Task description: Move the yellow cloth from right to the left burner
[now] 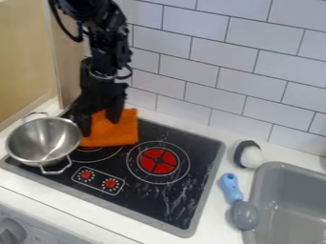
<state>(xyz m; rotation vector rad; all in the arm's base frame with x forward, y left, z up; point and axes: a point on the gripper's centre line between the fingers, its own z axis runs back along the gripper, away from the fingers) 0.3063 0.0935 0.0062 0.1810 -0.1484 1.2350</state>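
Gripper [98, 120]: above the stove [202, 145], at far left; its fingers are wide, with cloth between.
Orange cloth [122, 132]: partly on the left burner [90, 149].
Metal pot [42, 139]: left of the cloth.

This is a kitchen, perhaps a toy one: a black cooktop [147, 198] with red burners [157, 161] sits in a white counter [28, 187] near a grey sink [290, 167].
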